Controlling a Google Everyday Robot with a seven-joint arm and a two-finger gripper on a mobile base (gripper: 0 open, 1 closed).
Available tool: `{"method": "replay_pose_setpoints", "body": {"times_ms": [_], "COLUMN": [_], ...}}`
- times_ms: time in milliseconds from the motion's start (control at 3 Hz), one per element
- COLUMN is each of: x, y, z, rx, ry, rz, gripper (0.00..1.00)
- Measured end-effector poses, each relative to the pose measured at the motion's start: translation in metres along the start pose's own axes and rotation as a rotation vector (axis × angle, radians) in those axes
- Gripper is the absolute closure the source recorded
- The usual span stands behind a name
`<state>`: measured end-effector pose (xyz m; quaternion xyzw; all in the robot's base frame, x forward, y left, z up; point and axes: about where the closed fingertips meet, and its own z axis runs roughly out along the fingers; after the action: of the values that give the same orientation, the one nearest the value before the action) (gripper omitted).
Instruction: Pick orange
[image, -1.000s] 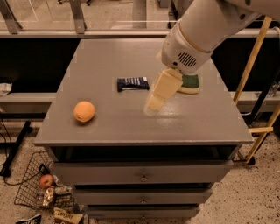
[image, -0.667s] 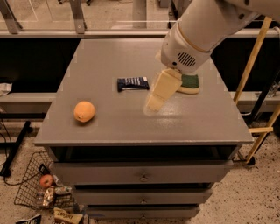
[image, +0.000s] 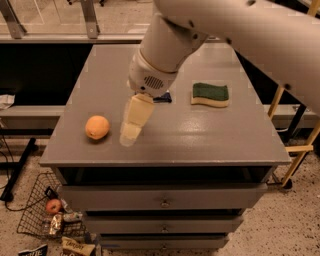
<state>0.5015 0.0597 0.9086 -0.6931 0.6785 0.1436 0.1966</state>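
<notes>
The orange (image: 97, 127) lies on the left front part of the grey cabinet top (image: 200, 135). It is orange-yellow and slightly oval. My gripper (image: 131, 131) hangs from the white arm just right of the orange, a short gap away, with its pale fingers pointing down toward the front of the top. It holds nothing that I can see.
A green sponge (image: 210, 93) lies at the right rear of the top. A dark blue packet (image: 163, 97) is partly hidden behind my arm. Drawers (image: 162, 197) sit under the top. A wire basket (image: 47, 215) on the floor at the left holds a reddish apple (image: 53, 206) and snacks.
My arm and gripper have moved left, from near the sponge to just beside the orange. The view has not shifted. The orange has stayed in place.
</notes>
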Motion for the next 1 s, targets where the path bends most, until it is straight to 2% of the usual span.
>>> {"method": "replay_pose_setpoints", "body": {"times_ms": [333, 667, 1000], "x": [-0.027, -0.046, -0.052], "y": [-0.002, -0.010, -0.017], "z": [0.030, 0.060, 0.079], "rx": [-0.037, -0.047, -0.045], "ry": [0.004, 0.020, 0.040], "rz": [-0.048, -0.066, -0.071], "gripper": [0.00, 0.00, 0.00]}}
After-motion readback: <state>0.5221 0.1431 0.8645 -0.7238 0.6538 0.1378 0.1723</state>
